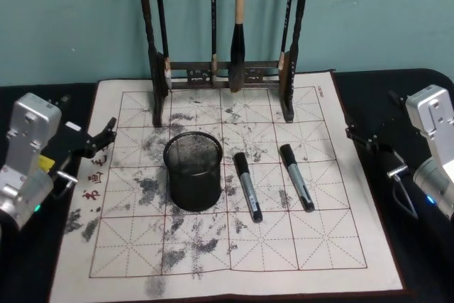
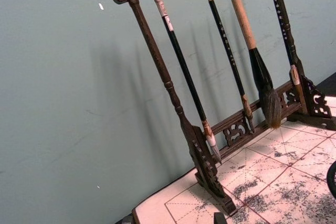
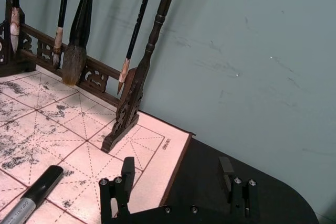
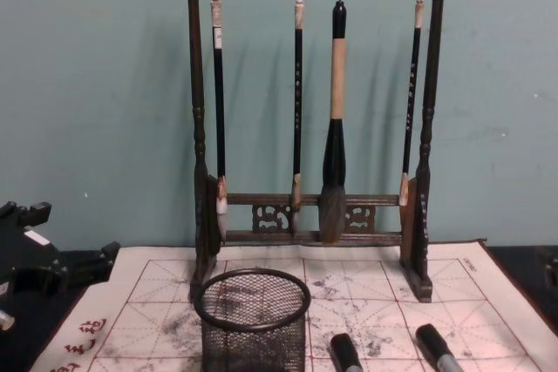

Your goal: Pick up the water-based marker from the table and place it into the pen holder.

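The left gripper [image 1: 105, 140], jaws parted, sits at the left edge of the ink-blotched gridded mat [image 1: 319, 246]. Right of it stands the round black wire-mesh pen holder [image 1: 192, 169]. Then come the first marker [image 1: 248, 186] and the second marker [image 1: 296, 177], slim grey barrels with black caps. Both lie flat, left of the right gripper [image 3: 177, 165], whose fingers are spread wide.

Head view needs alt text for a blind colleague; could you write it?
A black mesh pen holder stands on an ink-stained mat, with a marker and a second marker lying right of it. Behind stands a wooden brush rack; the left end effector and right end effector are at the mat's sides.
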